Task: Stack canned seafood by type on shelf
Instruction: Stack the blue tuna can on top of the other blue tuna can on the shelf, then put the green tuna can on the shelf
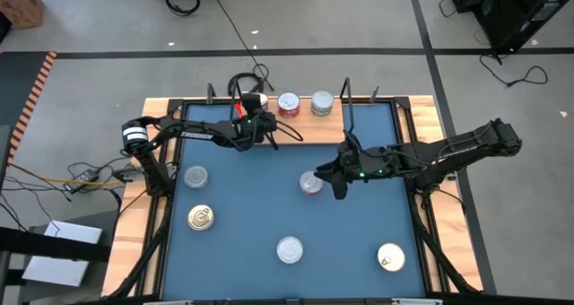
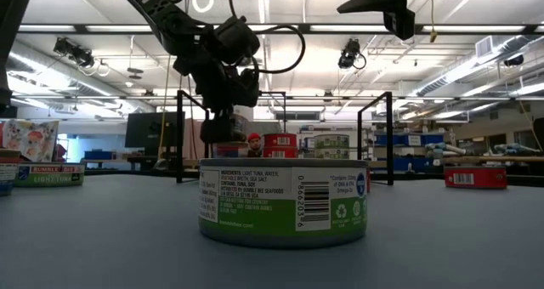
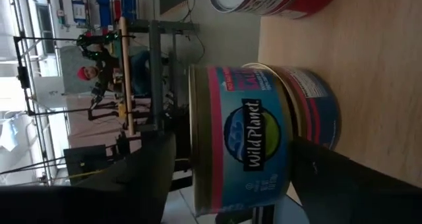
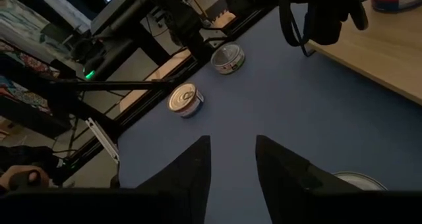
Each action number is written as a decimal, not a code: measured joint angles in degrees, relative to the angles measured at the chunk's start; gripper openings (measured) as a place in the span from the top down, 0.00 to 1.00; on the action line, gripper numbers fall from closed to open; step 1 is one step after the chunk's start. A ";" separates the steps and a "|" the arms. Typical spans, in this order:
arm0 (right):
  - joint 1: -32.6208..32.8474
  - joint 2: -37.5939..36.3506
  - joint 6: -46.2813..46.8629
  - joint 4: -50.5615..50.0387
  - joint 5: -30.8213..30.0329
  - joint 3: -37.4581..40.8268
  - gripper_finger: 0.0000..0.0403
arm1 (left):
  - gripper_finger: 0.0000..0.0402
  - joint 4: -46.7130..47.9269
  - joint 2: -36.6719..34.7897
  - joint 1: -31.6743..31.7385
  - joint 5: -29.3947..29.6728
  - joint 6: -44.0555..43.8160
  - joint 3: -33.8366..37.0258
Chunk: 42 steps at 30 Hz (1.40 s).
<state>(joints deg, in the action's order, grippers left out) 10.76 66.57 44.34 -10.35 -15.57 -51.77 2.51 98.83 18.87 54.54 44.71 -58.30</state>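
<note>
Two pincers: left pincer spread around a blue tin on the shelf; right pincer apart

Workshop floor and ceiling around the blue table

A grey concrete floor surrounds the table, crossed by dark seam lines and loose black cables; a cardboard box sits at one corner and dark equipment at another, with an orange-and-black striped strip along one side. From table height, long ceiling light strips run under white beams, a dark monitor stands in the distance, and blue storage shelving lines the far side of the hall.
</note>
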 joint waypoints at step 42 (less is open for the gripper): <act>1.94 1.57 -7.23 -0.36 -1.31 0.48 0.68 | 0.55 12.73 -7.09 -5.02 -10.34 -11.70 -6.73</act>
<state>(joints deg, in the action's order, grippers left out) 12.70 68.14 37.11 -10.71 -16.88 -51.29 15.24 91.73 13.85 44.21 33.01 -65.04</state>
